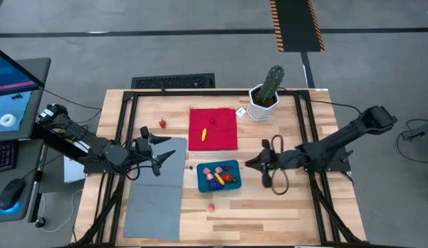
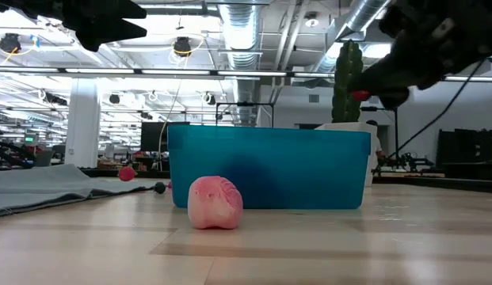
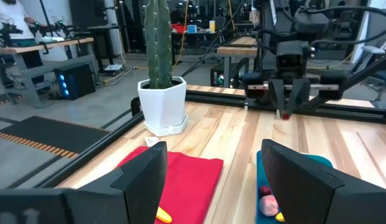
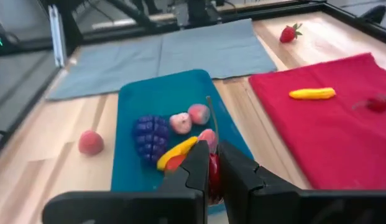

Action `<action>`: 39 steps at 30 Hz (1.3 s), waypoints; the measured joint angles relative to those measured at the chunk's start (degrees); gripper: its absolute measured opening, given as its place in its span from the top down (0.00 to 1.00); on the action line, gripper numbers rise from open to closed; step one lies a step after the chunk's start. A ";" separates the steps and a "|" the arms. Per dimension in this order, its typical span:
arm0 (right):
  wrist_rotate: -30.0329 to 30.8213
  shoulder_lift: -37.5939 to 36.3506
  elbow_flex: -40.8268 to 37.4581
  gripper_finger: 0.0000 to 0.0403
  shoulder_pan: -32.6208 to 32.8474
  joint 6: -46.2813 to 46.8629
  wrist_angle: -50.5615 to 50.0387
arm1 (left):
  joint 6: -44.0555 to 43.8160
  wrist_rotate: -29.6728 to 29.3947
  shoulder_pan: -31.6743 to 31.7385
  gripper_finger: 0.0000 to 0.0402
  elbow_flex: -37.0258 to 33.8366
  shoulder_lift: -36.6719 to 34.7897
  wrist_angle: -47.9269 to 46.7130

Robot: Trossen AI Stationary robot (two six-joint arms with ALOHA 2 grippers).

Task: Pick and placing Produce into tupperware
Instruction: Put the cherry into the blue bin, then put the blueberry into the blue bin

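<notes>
Red cherry pinched in the right gripper point(image 4: 210, 174), carried just right of the tupperware point(image 1: 218, 176).

Teal tupperware sits at table centre, near side of the red cloth point(image 1: 214, 129), already holding a purple cluster point(image 4: 150, 137), pink pieces and a yellow piece. Container lies directly left of the right gripper, long axis left-right; release likely needs a short leftward travel. Left gripper point(image 1: 158, 155) waits over the grey mat point(image 1: 155, 196), fingers spread. Loose produce: pink piece point(image 1: 211, 206), strawberry point(image 1: 162, 123), yellow banana piece point(image 1: 204, 134).
</notes>
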 joint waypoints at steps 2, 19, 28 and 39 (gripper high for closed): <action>0.03 4.37 3.03 0.88 -0.08 -1.88 0.00 | 0.02 0.04 0.00 0.37 0.00 0.00 0.00; -12.03 29.43 24.03 0.77 -8.26 -4.51 -7.79 | -0.01 0.11 0.00 0.37 0.00 0.00 -0.12; -12.01 32.13 26.44 0.63 -9.07 -4.94 -8.12 | -0.02 0.13 0.00 0.37 0.00 0.01 -0.24; -10.92 16.50 26.47 0.54 -9.11 -7.58 -22.51 | 0.00 0.06 0.00 0.37 0.00 0.00 -0.52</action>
